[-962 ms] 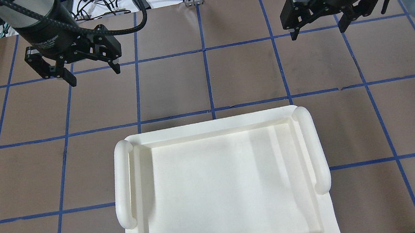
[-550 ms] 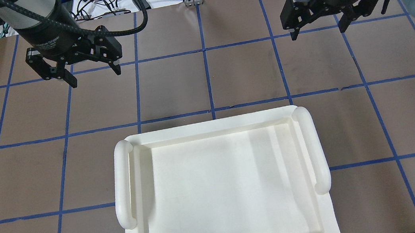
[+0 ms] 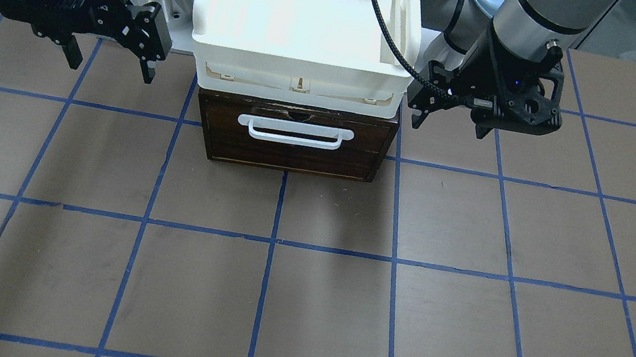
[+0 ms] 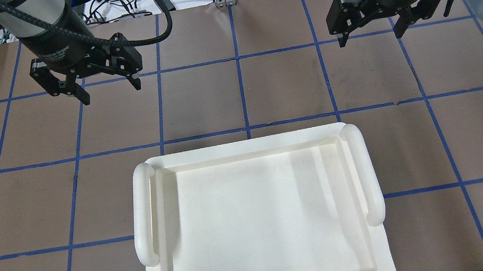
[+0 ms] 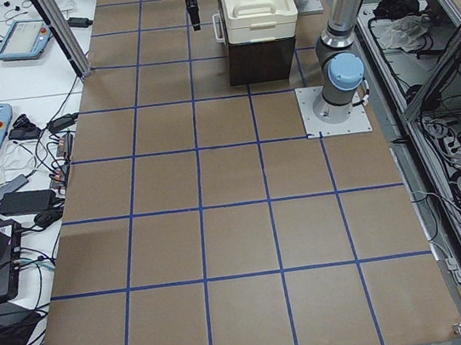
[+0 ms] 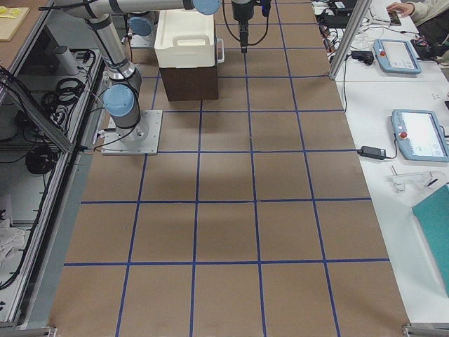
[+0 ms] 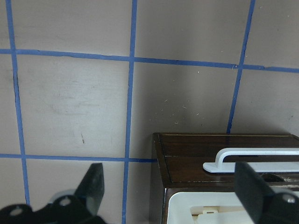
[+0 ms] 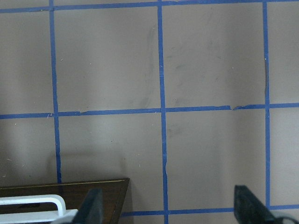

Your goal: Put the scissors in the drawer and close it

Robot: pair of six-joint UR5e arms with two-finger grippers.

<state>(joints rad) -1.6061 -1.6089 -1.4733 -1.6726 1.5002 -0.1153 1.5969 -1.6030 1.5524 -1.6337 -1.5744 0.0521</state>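
Observation:
The dark brown drawer [image 3: 296,153] with its white bar handle [image 3: 293,131] stands under a white tray [image 3: 301,61]; its front looks pushed in and no interior shows. The scissors show in no view. My left gripper [image 4: 112,93] is open and empty, hovering over the table beside the drawer's front; it also shows in the front view [image 3: 446,125]. My right gripper [image 4: 369,38] is open and empty on the other side, and also shows in the front view [image 3: 110,71]. The left wrist view shows the drawer front [image 7: 187,149] and the handle [image 7: 252,158].
The white tray [image 4: 142,214] with two rounded side handles covers the drawer's box in the overhead view. The table is brown with a blue tape grid [image 4: 241,93]. Cables lie beyond the far edge [image 4: 126,6].
My left gripper has shifted and turned very slightly. The right gripper, the tray and the drawer have not moved.

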